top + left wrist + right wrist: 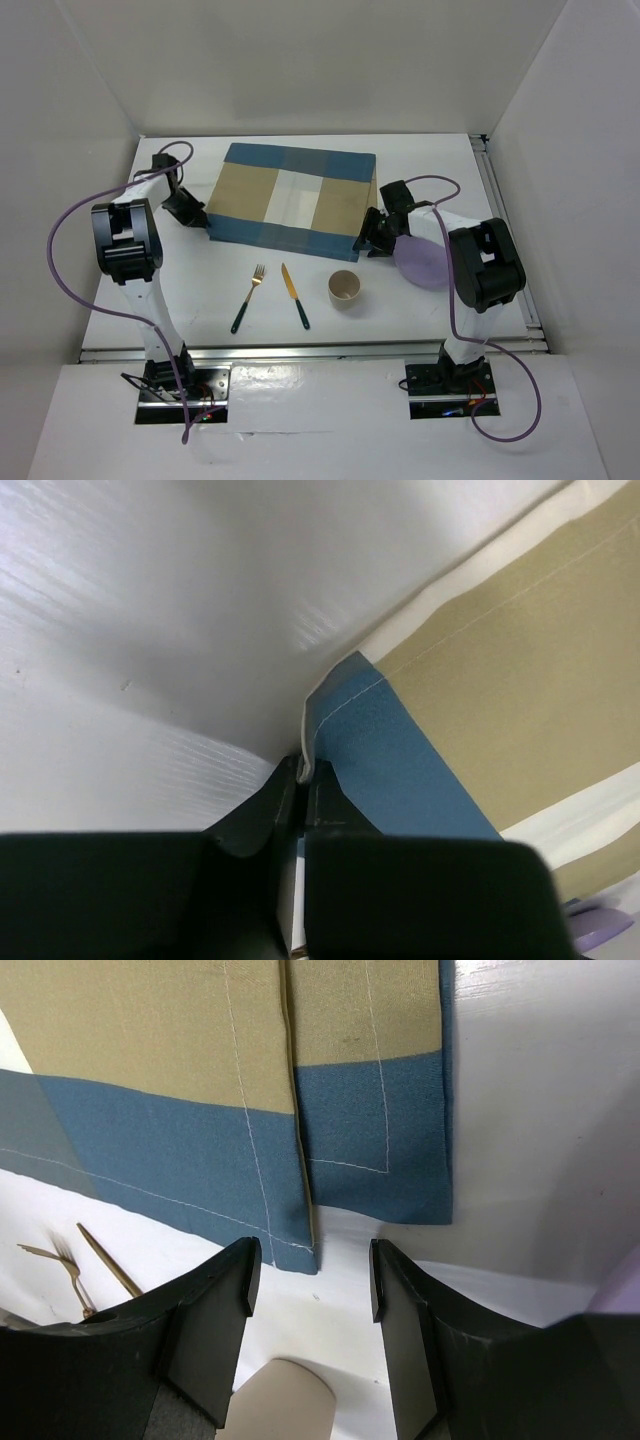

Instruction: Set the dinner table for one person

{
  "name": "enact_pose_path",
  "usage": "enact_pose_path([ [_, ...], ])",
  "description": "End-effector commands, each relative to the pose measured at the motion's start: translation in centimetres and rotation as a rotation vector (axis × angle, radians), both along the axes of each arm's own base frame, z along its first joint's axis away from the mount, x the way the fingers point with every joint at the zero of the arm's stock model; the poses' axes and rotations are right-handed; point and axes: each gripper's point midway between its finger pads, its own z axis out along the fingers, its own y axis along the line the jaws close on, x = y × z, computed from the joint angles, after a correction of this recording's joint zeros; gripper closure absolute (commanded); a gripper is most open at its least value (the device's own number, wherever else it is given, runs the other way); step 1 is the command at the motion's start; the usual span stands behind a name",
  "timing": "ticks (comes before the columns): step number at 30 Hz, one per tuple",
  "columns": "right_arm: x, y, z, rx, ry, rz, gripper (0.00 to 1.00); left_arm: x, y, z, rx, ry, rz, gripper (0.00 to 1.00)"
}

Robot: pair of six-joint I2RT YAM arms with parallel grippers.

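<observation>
The blue-and-tan striped placemat (293, 195) lies on the white dinner table (190, 300), at the back middle. My left gripper (200, 222) is shut on the placemat's near left corner (330, 695). My right gripper (368, 243) is open and empty just in front of the placemat's near right corner (290, 1230), where a folded-over layer overlaps the rest of the cloth. A fork (249, 297), a knife (295, 296) and a beige cup (344, 288) lie in front of the placemat. A purple plate (425, 262) sits partly under my right arm.
The cup (280, 1400) shows just below my open right jaws, with the fork (60, 1260) and knife (105, 1258) to the left. Metal rails (500, 200) run along the table's right and near edges. White walls enclose the table.
</observation>
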Motion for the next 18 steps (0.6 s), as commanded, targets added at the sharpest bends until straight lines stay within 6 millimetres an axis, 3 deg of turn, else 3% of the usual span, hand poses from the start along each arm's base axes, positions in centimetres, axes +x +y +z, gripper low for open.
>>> enact_pose_path([
  [1,1.1,-0.2,1.0,-0.007,-0.030,-0.006,0.41,-0.3,0.2,-0.6,0.030,0.016,-0.006,0.93],
  [4,1.1,-0.2,1.0,-0.007,-0.030,-0.006,0.41,-0.3,0.1,1.1,0.028,-0.005,-0.021,1.00],
  [11,1.2,0.0,1.7,0.007,-0.045,-0.001,0.40,0.8,-0.8,5.9,-0.010,-0.112,-0.076,1.00],
  [18,0.1,0.1,1.3,0.011,-0.028,-0.008,0.37,1.2,-1.2,8.3,-0.024,-0.151,-0.104,1.00],
])
